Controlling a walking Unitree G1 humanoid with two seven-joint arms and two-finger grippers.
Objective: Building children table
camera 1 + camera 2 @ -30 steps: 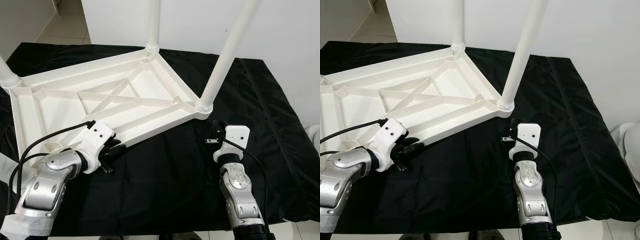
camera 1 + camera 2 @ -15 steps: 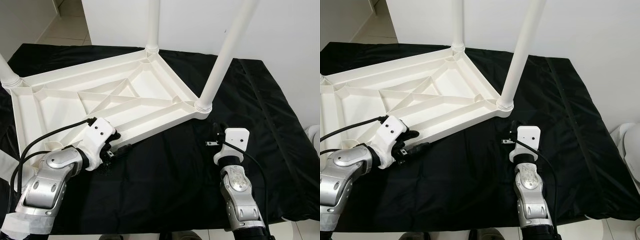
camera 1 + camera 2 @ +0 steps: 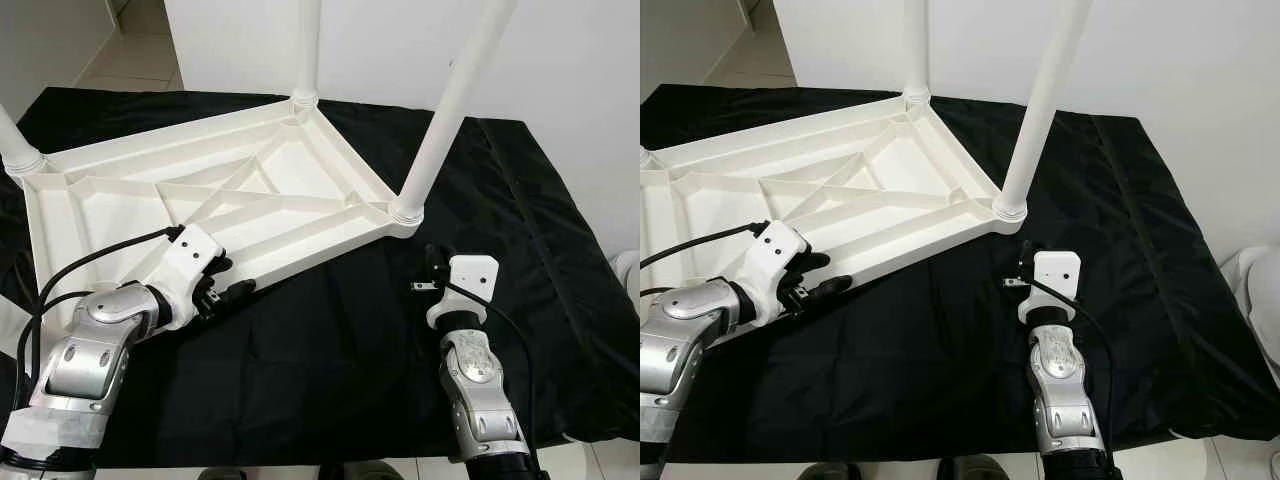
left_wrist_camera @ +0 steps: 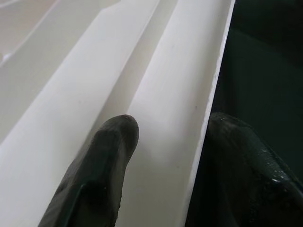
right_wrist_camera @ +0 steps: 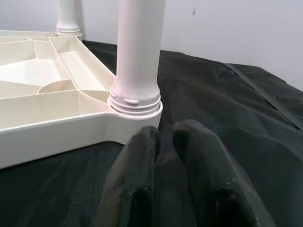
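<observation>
Upturned white plastic tabletop [image 3: 210, 200] laid on black cloth [image 3: 330, 340].
Its smooth ribbed rim is straddled by the parted left gripper [image 4: 165, 137] jaws; right gripper [image 5: 173, 137] jaws are pressed closed before a round leg [image 5: 137, 52].

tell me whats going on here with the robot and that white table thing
A white plastic children's table lies upside down on a black cloth, with four legs screwed into its corners and pointing up. The robot's left tool is open at the table's near edge, one finger inside the rim and the other outside it. The right tool is shut and empty, resting on the cloth just in front of the nearest leg.
</observation>
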